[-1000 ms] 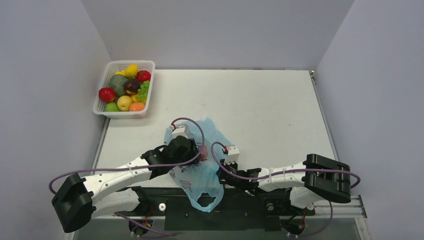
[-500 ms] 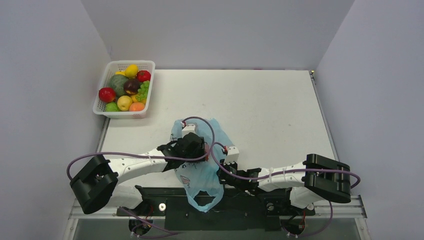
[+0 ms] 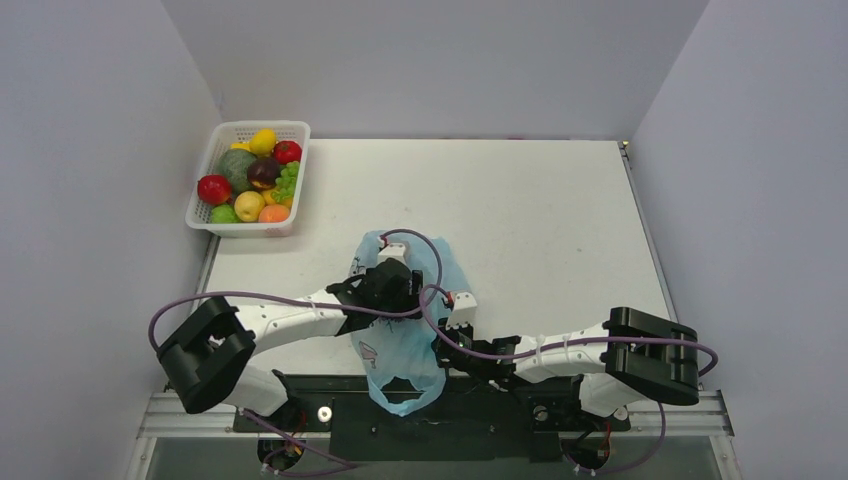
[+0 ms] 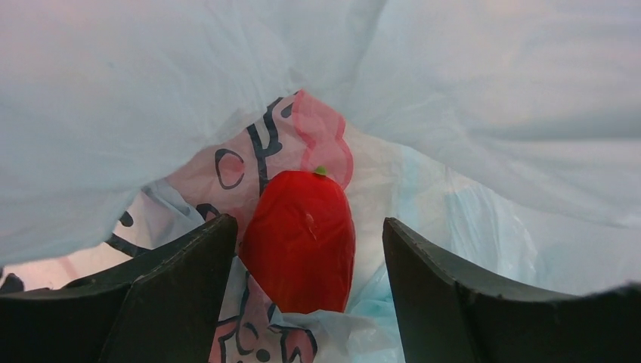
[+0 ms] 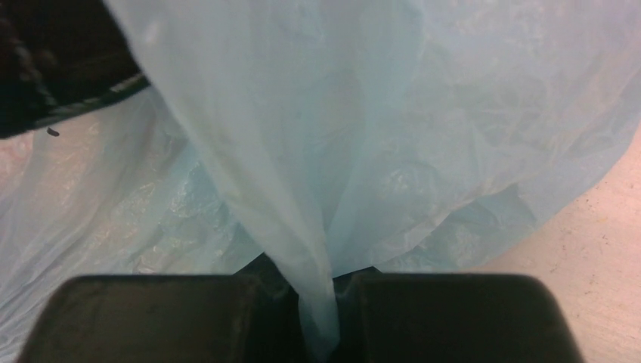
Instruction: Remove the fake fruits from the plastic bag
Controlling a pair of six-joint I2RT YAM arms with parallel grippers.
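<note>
Left gripper [image 4: 308, 227] stood open astride a red fake fruit [image 4: 301, 249] inside the plastic bag [image 4: 491, 113]. Right gripper [image 5: 317, 291] pinched the bag.

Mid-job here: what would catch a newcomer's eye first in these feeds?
A glossy red fruit lies inside the light-blue plastic bag, framed between the open jaws of the left gripper. Just to the right, the right gripper is shut on a fold of that bag. At the far left, a white basket brims with colourful fruits.
</note>
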